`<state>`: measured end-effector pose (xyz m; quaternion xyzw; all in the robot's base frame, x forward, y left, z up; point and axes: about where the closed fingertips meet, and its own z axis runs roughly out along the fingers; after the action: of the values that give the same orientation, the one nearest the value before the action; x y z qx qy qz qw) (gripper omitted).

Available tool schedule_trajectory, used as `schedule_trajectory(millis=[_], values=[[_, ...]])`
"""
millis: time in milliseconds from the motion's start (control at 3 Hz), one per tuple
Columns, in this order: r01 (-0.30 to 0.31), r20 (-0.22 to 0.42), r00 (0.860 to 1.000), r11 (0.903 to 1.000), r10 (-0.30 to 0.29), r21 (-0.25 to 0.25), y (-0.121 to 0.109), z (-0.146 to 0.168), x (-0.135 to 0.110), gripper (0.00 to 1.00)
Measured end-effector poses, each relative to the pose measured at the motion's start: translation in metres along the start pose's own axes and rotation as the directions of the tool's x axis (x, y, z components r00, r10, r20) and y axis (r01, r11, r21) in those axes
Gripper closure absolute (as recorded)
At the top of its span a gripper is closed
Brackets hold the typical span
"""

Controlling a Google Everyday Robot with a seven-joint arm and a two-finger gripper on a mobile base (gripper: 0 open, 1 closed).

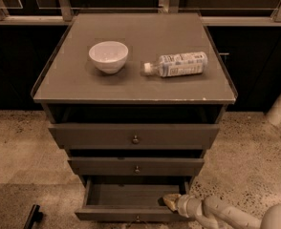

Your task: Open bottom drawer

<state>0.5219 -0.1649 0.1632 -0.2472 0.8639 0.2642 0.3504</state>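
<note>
The bottom drawer is the lowest of three grey-brown drawers and stands pulled out, its empty inside showing. Its small knob sits at the front centre, near the frame's lower edge. My gripper reaches in from the lower right and rests at the drawer's right front corner, just over its front wall. The middle drawer and the top drawer above it are pushed in.
On the cabinet top stand a white bowl and a plastic bottle lying on its side. My arm crosses the speckled floor at lower right. A dark object lies on the floor at lower left.
</note>
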Motion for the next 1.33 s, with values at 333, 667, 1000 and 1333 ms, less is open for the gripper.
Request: schedule_trajectory(millis=[333,667,1000,1333], values=[[-0.050,0.015,0.999,0.9981,0.050,-0.037,0.028,-0.013,0.014,1.00],[-0.050,0.015,0.999,0.9981,0.050,-0.037,0.028,-0.012,0.013,1.00],[-0.098,0.039,0.994,0.9935,0.101,-0.058,0.058,-0.028,0.031,1.00],[-0.098,0.039,0.994,0.9935,0.101,-0.058,0.057,-0.027,0.029,1.00]])
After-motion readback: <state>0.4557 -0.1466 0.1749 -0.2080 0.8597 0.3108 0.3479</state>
